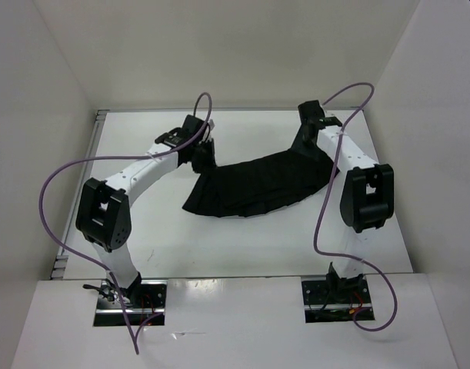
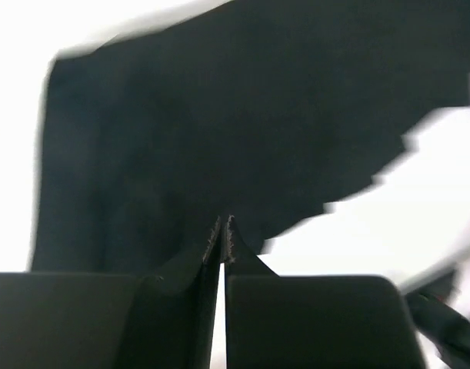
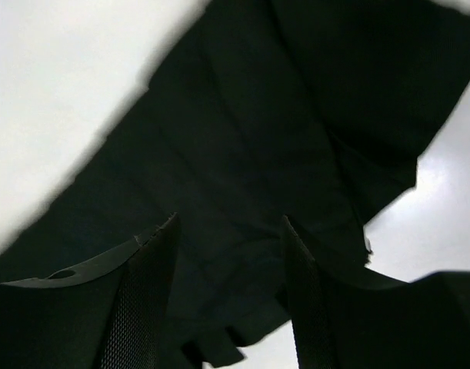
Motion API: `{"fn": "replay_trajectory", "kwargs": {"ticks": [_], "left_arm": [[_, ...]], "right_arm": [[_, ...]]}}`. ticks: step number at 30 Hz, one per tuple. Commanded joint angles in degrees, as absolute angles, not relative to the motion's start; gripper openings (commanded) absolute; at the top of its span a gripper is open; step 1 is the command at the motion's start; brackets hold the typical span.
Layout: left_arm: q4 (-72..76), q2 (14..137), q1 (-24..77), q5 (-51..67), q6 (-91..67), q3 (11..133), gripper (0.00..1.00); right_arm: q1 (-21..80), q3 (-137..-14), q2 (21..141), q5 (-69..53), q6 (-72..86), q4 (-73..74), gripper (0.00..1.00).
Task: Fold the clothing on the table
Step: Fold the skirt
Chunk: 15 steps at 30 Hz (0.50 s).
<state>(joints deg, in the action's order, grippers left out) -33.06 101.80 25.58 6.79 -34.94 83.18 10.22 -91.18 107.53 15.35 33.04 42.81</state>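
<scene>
The black clothing [image 1: 258,184] lies as a curved, creased band across the middle of the white table [image 1: 165,238]. Its upper left end rises to my left gripper [image 1: 204,157]. In the left wrist view that gripper [image 2: 225,223] has its jaws pressed almost together at the edge of the cloth [image 2: 219,115], with only a hairline slit between them. My right gripper [image 1: 306,134] sits at the garment's far right end. The right wrist view shows this gripper [image 3: 228,219] open, its fingers spread just above the cloth [image 3: 281,115] with nothing pinched between them.
White walls enclose the table on the left, back and right. Purple cables [image 1: 327,207] loop off both arms. The arm bases [image 1: 131,300] stand at the near edge. Bare tabletop shows in front of the garment and to its left.
</scene>
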Motion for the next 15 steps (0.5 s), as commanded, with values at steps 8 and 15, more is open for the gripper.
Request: {"fn": "replay_trajectory", "kwargs": {"ticks": [8, 15], "left_arm": [[-23.47, 118.37, 31.46, 22.33, -34.19, 94.91, 0.0], [-24.26, 125.33, 31.46, 19.17, -35.33, 94.49, 0.0]], "right_arm": [[8.17, -91.84, 114.95, 21.01, 34.01, 43.68, 0.47], [7.56, -87.99, 118.04, 17.69, 34.01, 44.21, 0.4]]}}
